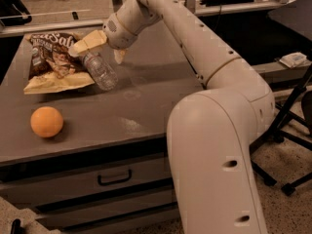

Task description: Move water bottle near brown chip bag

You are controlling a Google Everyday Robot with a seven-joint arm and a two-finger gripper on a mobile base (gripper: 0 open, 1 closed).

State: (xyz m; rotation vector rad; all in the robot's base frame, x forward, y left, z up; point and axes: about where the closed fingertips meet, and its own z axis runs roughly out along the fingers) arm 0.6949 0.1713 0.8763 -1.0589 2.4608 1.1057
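My gripper (96, 54) sits over the clear ribbed plastic water bottle (101, 72) beside the crinkled brown chip bag (51, 57) — hold undetermined — the bottle may roll away on withdrawal.

Clear ribbed plastic water bottle (100, 71), crinkled brown chip bag (51, 62), matt grey tabletop (146, 106); smooth cream plastic gripper (97, 52), fingers apart, just above the bottle.
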